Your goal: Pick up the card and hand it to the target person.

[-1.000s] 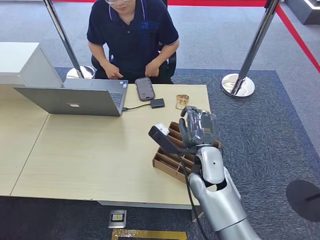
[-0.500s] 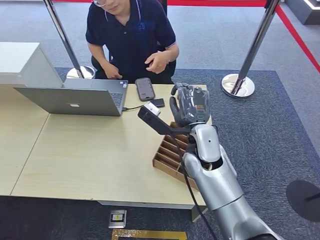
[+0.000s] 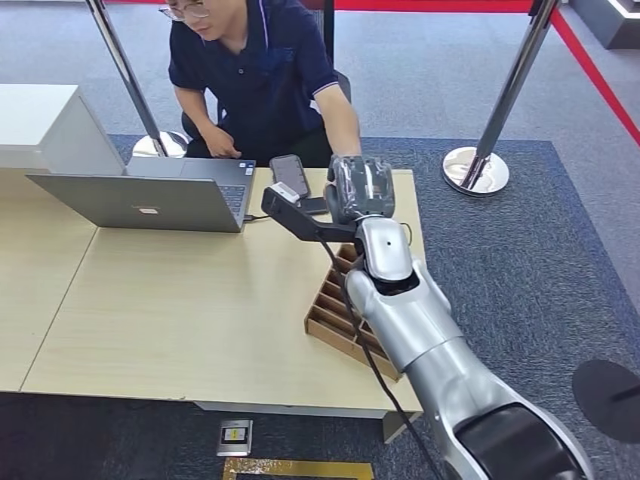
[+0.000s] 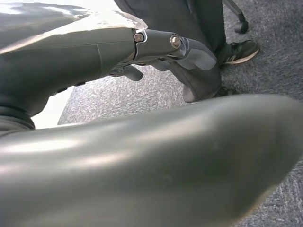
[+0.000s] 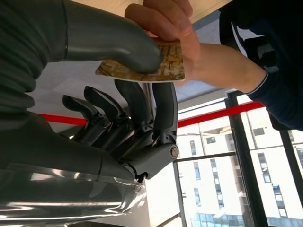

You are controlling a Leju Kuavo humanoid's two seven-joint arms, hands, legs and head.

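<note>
1. Right now my right hand (image 5: 118, 94) pinches the card (image 5: 168, 66): my thumb (image 5: 118, 42) presses on one face and a dark finger (image 5: 165, 106) backs it from the other side, the rest of my fingers loosely curled beside it.
2. Already the person's hand (image 5: 168, 23) has its fingertips closed on the card's far end, so we both grip it at once.
3. From my head I see my right hand (image 3: 361, 188) raised over the far edge of the table (image 3: 173, 310), meeting the seated person's (image 3: 256, 70) outstretched arm, near the phone (image 3: 290, 175) and beyond the wooden tray (image 3: 340, 310).
4. My left hand (image 4: 178, 47) hangs low by the floor; whether its fingers are spread or curled I cannot tell.
5. Risks, as I judge them: if I keep pinching while the person pulls, the card may bend or jerk free; if I let go before their grip is firm, it drops onto the table or into the tray.
</note>
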